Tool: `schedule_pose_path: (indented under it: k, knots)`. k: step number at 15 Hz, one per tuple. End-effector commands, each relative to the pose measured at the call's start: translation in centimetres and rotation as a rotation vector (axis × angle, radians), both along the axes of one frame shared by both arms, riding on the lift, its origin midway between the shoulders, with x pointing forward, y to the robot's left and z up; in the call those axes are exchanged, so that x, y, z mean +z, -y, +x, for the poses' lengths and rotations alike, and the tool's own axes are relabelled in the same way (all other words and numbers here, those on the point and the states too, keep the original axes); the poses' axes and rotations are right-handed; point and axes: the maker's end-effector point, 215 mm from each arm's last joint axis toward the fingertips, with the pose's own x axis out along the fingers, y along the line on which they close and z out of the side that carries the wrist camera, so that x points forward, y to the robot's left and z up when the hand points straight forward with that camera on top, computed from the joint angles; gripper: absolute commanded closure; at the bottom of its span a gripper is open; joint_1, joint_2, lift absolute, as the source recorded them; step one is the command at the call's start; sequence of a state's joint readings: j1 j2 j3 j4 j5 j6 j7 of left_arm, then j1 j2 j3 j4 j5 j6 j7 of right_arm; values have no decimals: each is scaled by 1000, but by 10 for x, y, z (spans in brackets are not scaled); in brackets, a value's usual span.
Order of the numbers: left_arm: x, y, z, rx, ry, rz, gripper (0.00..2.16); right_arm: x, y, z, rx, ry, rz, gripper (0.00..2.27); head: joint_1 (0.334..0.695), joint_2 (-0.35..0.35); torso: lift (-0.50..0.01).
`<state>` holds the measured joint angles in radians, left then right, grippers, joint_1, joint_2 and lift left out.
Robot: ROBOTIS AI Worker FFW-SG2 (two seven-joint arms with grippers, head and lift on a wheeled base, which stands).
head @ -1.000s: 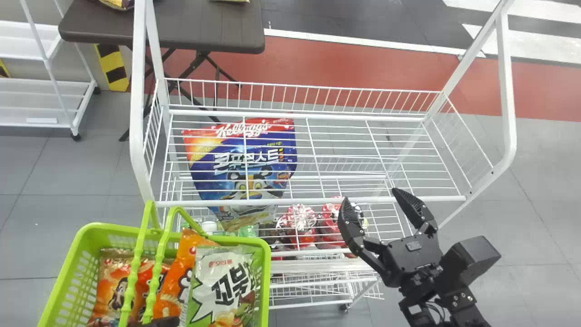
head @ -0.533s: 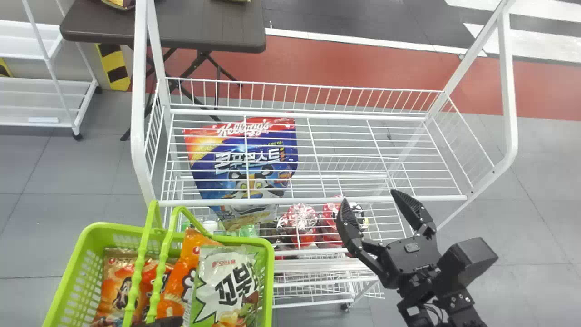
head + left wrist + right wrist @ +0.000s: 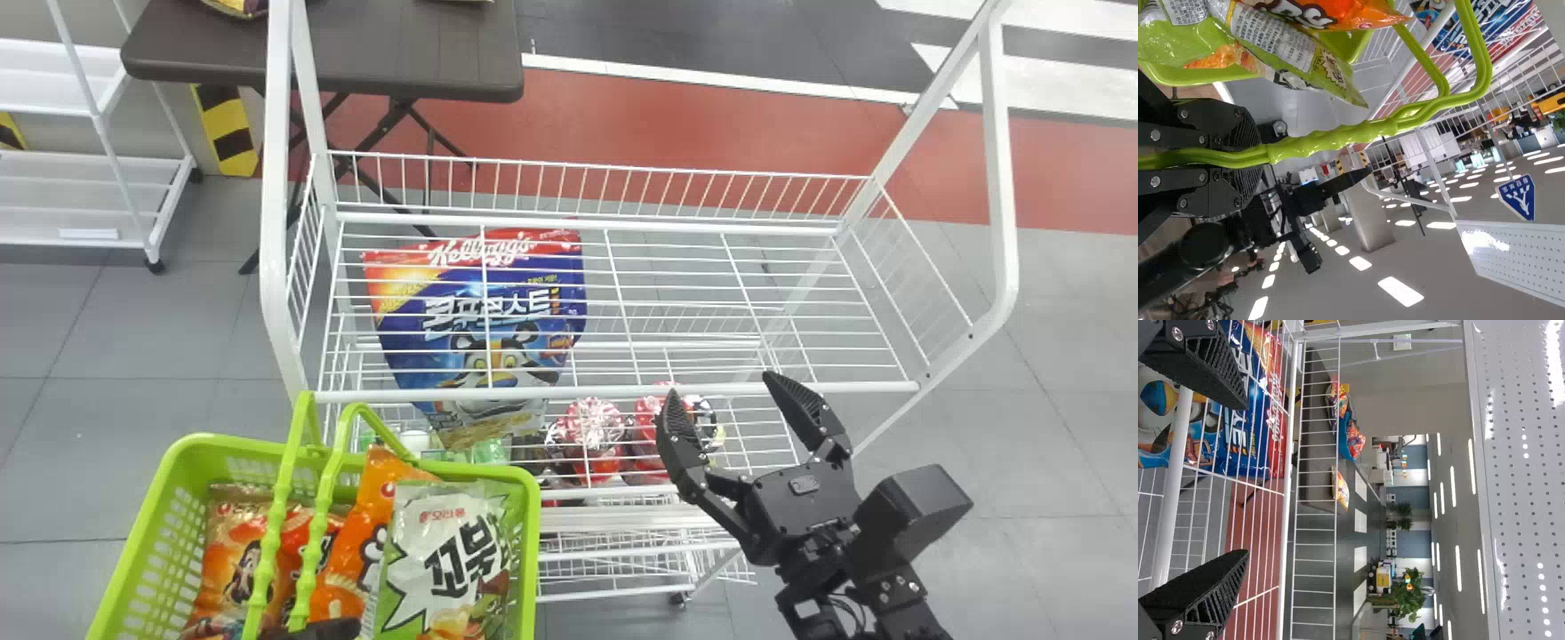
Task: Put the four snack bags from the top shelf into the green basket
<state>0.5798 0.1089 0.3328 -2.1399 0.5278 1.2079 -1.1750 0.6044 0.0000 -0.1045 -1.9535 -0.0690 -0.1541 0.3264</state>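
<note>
My left gripper [image 3: 324, 629] is at the bottom edge of the head view, over the green basket [image 3: 133, 556]. In the left wrist view the left gripper [image 3: 1248, 157] is shut on the basket's handle [image 3: 1331, 139]. Inside the basket lie an orange-red snack bag [image 3: 233, 564], a bright orange bag [image 3: 356, 538] and a green-and-white bag [image 3: 444, 551]. My right gripper [image 3: 722, 387] stands open at the front rail of the top shelf [image 3: 622, 391], right of the basket. Between the open fingers of the right gripper [image 3: 1245, 479] there are only shelf wires, with floor and part of a package behind.
Through the top shelf's wires a blue cereal bag [image 3: 480, 329] shows, with red packages [image 3: 594, 440] on a level below. White posts [image 3: 277, 178] frame the rack at both sides. A dark table [image 3: 400, 53] stands behind on the left.
The basket has shifted slightly to the right in the head view, its bags with it. The right gripper has hardly moved and stays open.
</note>
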Motion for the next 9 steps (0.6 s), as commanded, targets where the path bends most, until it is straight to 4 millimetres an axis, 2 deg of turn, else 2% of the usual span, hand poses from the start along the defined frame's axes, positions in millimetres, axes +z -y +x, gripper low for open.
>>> schedule_pose_path:
  k: [1,9]
  knots:
    - [0,0,0,0,0,0,2138,0,-2,0,1,1,3,16,695,-175,-1]
    - [-3,-3,0,6,-11,0,2138,0,-7,2,1,0,4,16,695,-158,-1]
